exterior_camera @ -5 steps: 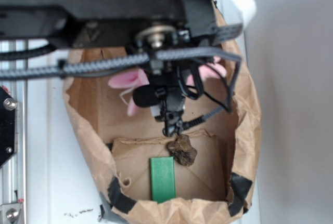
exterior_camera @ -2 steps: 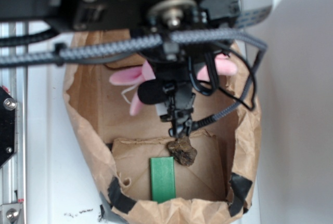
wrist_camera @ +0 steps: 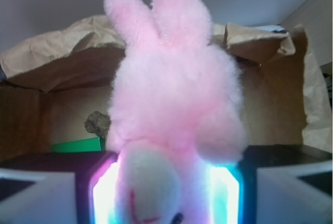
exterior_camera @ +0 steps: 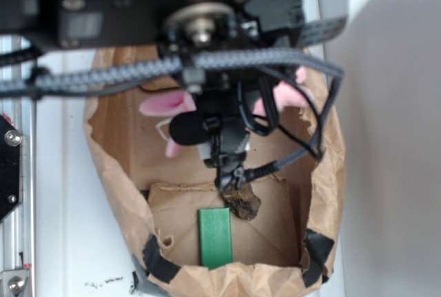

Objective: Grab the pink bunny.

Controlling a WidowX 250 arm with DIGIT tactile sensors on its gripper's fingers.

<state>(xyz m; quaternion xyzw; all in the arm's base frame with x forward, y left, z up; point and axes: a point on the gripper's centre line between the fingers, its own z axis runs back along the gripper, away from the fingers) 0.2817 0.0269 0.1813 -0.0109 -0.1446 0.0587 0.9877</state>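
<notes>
Pink fur filling wrist view: gripper (wrist_camera: 166,193) clamping pink bunny (wrist_camera: 174,104) between glowing fingers (wrist_camera: 101,193), white face down by fingers, legs pointing away. Exterior view: bunny's pink parts (exterior_camera: 165,106) showing beside arm, above far end of brown paper bag (exterior_camera: 114,193). Brown lump (exterior_camera: 242,204) and green block (exterior_camera: 215,236) lying on bag floor toward near rim.

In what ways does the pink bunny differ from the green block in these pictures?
The pink bunny is fluffy and rounded; the green block is flat, rectangular and smooth. The bunny sits between the fingers of the claw, while the block lies free on the bag's floor. In the exterior view the arm hides most of the bunny; the block shows fully. Only the block is inside the brown paper bag.
</notes>
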